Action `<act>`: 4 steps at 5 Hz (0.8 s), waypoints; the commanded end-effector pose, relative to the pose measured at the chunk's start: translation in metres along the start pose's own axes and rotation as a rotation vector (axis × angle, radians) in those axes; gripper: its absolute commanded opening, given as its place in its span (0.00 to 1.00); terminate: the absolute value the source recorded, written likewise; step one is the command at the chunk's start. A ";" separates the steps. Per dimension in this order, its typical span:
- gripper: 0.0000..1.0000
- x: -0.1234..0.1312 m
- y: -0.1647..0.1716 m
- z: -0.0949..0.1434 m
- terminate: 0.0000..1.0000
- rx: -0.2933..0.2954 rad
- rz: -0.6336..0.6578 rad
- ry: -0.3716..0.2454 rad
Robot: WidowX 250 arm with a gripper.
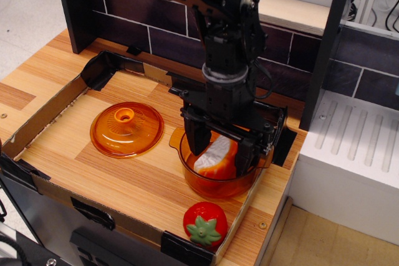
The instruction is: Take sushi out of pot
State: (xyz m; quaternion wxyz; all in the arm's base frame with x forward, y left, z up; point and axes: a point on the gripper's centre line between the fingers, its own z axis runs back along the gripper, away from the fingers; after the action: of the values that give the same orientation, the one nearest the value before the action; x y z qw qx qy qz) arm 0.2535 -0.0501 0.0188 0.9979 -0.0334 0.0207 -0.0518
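Sushi (216, 157): inside the amber glass pot (219, 186), leaning, white rice side facing up and left, orange striped side to the right.
Gripper (222, 149): lowered into the pot, jaws spread apart, one finger on each side of the sushi; not clear whether the pads already touch it, so no grip yet by appearance.
Risk, slip: glossy wedge shape, tilted; could squeeze out sideways or rotate when the jaws close, if the pads meet the sloped faces unevenly.
Risk, pot: fingers close to the glass wall; a tip catching the rim during the lift could drag or tip the pot.
Risk, edge: pot near the front right corner of the cardboard tray wall (246, 211); a push to that side could move it against the wall.
Room upward: free above the pot, only the arm itself there.
Room left: bare wood between the pot and the amber lid (126, 129); probably the best place for putting down.
Room front: toy strawberry (205, 223) just beside the pot, little space.
Room behind: dark tiled backsplash (140, 10) near, limited.
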 end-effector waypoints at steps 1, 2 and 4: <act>1.00 0.004 0.004 0.005 0.00 0.018 -0.006 -0.033; 0.00 0.003 0.006 0.006 0.00 0.016 0.002 -0.027; 0.00 0.000 0.012 0.064 0.00 -0.042 0.044 -0.102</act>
State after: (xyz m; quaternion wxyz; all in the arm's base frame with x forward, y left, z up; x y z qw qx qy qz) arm 0.2551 -0.0370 0.0705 0.9980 -0.0588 -0.0032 -0.0237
